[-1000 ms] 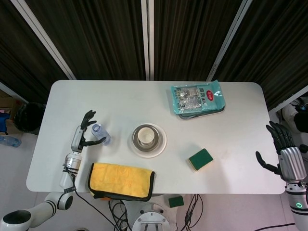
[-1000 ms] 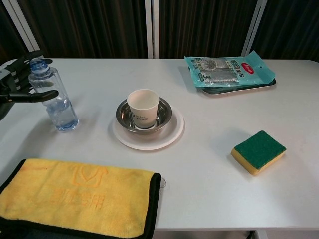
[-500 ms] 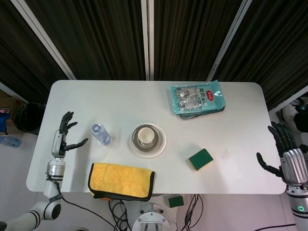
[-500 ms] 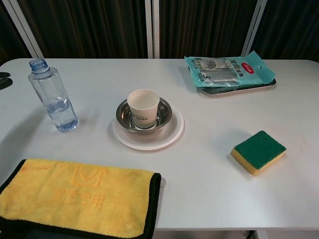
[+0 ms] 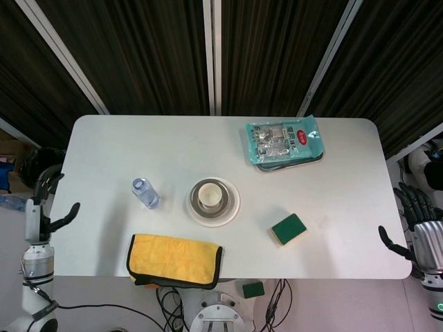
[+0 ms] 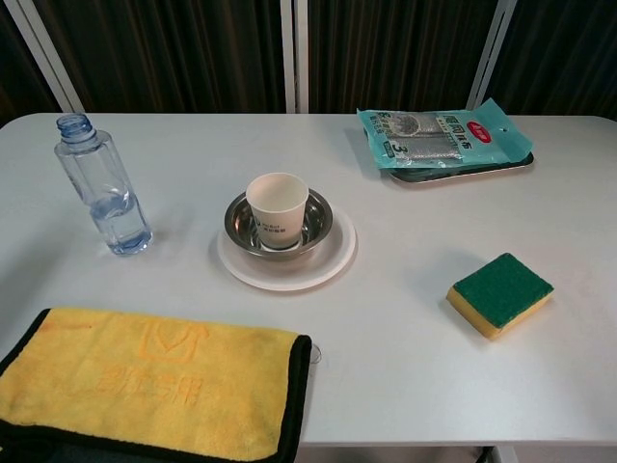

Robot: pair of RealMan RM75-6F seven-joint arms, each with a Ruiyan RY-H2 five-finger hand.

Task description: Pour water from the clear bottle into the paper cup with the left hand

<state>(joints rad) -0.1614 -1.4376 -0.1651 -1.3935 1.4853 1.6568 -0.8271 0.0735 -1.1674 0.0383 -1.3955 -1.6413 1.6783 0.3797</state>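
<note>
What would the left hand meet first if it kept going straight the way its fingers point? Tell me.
Probably nothing on the table. The left hand sits off the table's left edge, fingers pointing away from the robot alongside it; the clear bottle stands off to the side.

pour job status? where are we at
Looks finished or paused. The clear bottle stands upright and uncapped on the table, with a little water at its bottom, left of the paper cup, which sits in a metal bowl on a white plate. The cup's fill isn't visible. Nothing in hand: the left hand and right hand are open, off the table edges.
</note>
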